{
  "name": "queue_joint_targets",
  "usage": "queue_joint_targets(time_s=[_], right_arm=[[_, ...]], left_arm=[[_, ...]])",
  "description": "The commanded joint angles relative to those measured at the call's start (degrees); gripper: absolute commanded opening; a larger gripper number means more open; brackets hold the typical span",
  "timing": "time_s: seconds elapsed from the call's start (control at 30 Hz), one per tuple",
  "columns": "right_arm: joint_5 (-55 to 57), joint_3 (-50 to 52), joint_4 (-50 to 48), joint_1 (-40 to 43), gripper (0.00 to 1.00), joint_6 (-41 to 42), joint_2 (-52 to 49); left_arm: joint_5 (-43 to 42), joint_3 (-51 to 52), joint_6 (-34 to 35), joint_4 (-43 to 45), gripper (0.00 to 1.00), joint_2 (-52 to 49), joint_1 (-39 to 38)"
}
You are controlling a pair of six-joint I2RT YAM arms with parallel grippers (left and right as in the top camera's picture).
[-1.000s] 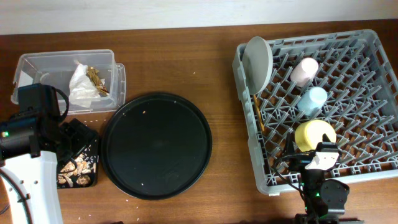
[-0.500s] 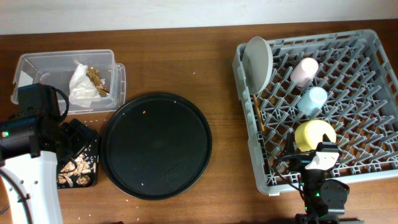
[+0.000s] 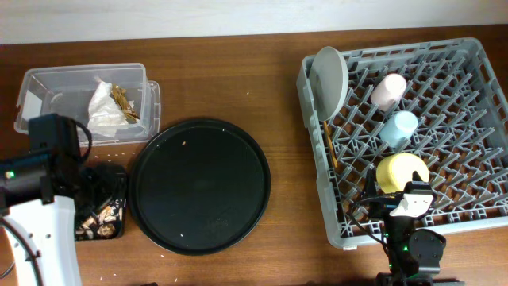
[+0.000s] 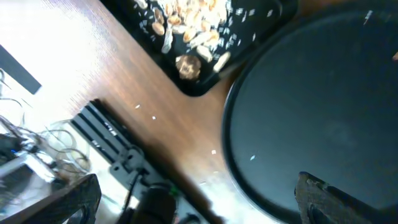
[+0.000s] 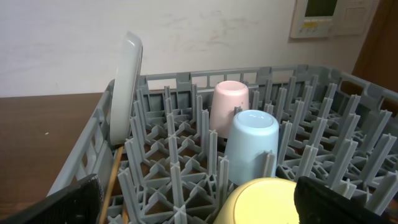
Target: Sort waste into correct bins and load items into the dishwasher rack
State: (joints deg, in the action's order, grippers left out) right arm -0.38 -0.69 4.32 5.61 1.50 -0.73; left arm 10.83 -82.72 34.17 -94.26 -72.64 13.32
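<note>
While left claw (image 4: pixel 198 200) and right claw (image 5: pixel 199 200) gape wide, rack (image 3: pixel 468 79) holds two cups (image 3: pixel 389 90), one bowl (image 3: pixel 401 171), one plate (image 3: pixel 329 78)

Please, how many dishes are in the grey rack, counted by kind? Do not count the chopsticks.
Plate: 1
Cups: 2, the pink cup and the blue cup
Bowl: 1
Total: 4
</note>
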Motion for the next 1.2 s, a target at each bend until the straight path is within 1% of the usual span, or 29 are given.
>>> queue_joint_targets(time_s=[0.0, 0.07, 0.17, 0.23, 0.33, 0.47, 0.67, 0.87, 0.93, 0.97, 1.07, 1.1, 1.17], right_arm=[[0.90, 0.37, 0.33, 0.37, 0.99, 0.44, 0.55], [0.90, 0.37, 0.33, 0.37, 0.99, 0.44, 0.55], [0.87, 0.37, 0.33, 0.37, 0.99, 0.44, 0.55], [0.90, 0.37, 0.33, 0.37, 0.99, 0.46, 0.55], [0.90, 0.37, 0.33, 0.37, 0.99, 0.44, 0.55], [0.90, 0.37, 0.33, 0.37, 0.99, 0.44, 0.55], [0.90, 0.37, 0.31, 0.37, 0.99, 0.44, 0.55], [0.90, 0.37, 0.33, 0.37, 0.99, 0.44, 0.55], [0.90, 0.37, 0.33, 0.37, 0.99, 0.44, 0.55], [0.90, 0.37, 0.33, 0.37, 0.99, 0.44, 0.55], [0.90, 0.37, 0.33, 0.37, 0.99, 0.44, 0.55], [0.90, 0.37, 0.33, 0.37, 0.99, 0.44, 0.55], [0.90, 0.37, 0.33, 0.37, 0.99, 0.44, 0.55]], left_arm=[[0.11, 6.73, -13.00, 7.02, 0.99, 5.27, -0.81], [-5.73, 12.85, -21.05, 16.74, 0.99, 9.51, -2.75], [-19.19, 23.98, -36.83, 33.27, 0.99, 17.44, -6.78], [-25.31, 32.89, -42.95, 44.41, 0.99, 23.61, -9.75], [-25.66, 46.27, -42.93, 58.69, 0.99, 32.70, -11.96], [-25.66, 58.53, -42.86, 68.61, 0.99, 41.79, -12.04], [-25.62, 70.36, -42.84, 82.23, 0.99, 52.57, -12.04], [-24.33, 79.87, -42.84, 93.88, 0.99, 59.08, -12.04], [-23.37, 81.72, -42.40, 96.19, 0.99, 60.70, -12.04], [-21.86, 82.27, -40.57, 96.08, 0.99, 61.66, -12.04], [-14.40, 82.23, -32.72, 90.99, 0.99, 64.43, -12.04], [-12.68, 82.23, -31.45, 89.35, 0.99, 65.02, -12.07], [-10.95, 82.25, -31.12, 89.50, 0.99, 65.79, -12.04]])
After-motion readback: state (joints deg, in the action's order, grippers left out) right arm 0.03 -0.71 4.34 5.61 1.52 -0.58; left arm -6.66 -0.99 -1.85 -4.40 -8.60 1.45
